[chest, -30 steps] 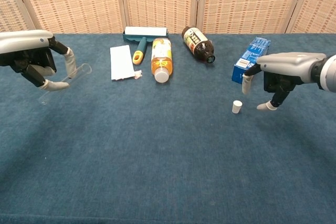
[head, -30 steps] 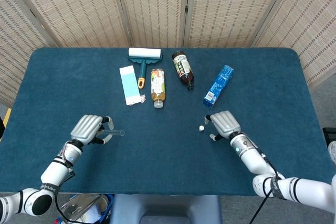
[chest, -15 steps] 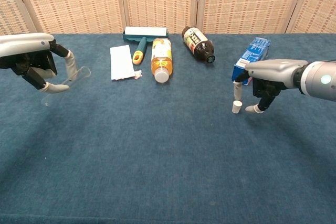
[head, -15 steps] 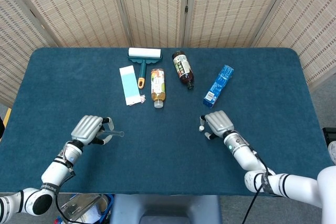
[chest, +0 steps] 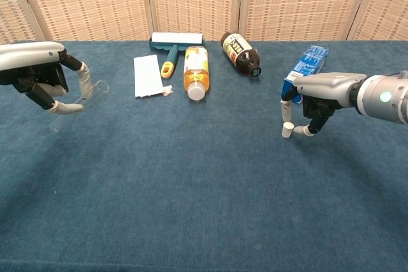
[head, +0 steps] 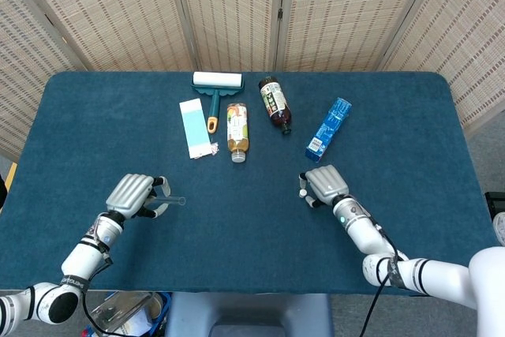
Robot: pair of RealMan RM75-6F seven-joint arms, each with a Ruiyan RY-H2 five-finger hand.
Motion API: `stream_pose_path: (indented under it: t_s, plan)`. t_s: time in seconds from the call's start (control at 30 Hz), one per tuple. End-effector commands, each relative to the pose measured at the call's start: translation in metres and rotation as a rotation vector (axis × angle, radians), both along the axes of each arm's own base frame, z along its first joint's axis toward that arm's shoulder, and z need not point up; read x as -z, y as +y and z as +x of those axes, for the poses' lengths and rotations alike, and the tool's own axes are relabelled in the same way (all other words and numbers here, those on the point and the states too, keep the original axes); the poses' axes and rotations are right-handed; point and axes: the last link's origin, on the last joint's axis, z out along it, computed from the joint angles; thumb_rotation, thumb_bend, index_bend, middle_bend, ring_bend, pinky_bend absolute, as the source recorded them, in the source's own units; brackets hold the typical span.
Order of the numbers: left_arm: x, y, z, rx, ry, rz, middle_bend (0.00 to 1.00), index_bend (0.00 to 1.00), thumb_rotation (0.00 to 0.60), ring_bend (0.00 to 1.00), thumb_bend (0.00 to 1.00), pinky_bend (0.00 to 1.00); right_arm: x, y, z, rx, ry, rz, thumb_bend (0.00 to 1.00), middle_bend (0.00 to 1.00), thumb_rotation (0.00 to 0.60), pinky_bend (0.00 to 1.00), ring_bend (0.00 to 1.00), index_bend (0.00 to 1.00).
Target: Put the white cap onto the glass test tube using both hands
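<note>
The clear glass test tube (chest: 81, 99) lies slanted in my left hand (chest: 39, 76), which grips it well above the table at the near left; its open end (head: 177, 200) sticks out to the right of my left hand (head: 132, 192). The small white cap (chest: 287, 130) stands on the blue cloth in front of the right hand (chest: 320, 97). One fingertip (chest: 284, 113) hangs just over the cap and the thumb tip (chest: 302, 130) sits close against its right side. In the head view the cap (head: 302, 192) lies between those fingertips of the right hand (head: 326, 182).
Further back on the blue table (head: 252, 234) lie a lint roller (head: 216, 84), a pale blue card (head: 194, 127), a tea bottle (head: 237, 130), a dark bottle (head: 274, 102) and a blue carton (chest: 304, 68), which is just behind the right hand. Woven screens stand behind.
My right hand has slid left to the cap, and its finger and thumb now straddle it. The left hand and the tube have barely moved.
</note>
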Motion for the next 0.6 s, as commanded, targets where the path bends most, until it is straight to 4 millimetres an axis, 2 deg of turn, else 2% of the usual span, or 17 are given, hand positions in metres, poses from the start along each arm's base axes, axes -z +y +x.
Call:
stream_pose_path:
  t_s: [0.03, 0.6]
  plan:
    - [0.0002, 0.0000, -0.0001, 0.000, 0.001, -0.001, 1.00, 0.72, 0.600, 1.00, 0.40, 1.00, 0.0010, -0.0002, 0.0002, 0.001, 0.000, 0.003, 0.34, 1.00, 0.600, 1.00, 1.00, 0.43]
    - [0.0011, 0.0002, -0.0031, -0.005, 0.003, -0.006, 1.00, 0.72, 0.600, 1.00, 0.41, 1.00, 0.0052, -0.0015, 0.0028, -0.008, 0.013, 0.006, 0.35, 1.00, 0.600, 1.00, 1.00, 0.44]
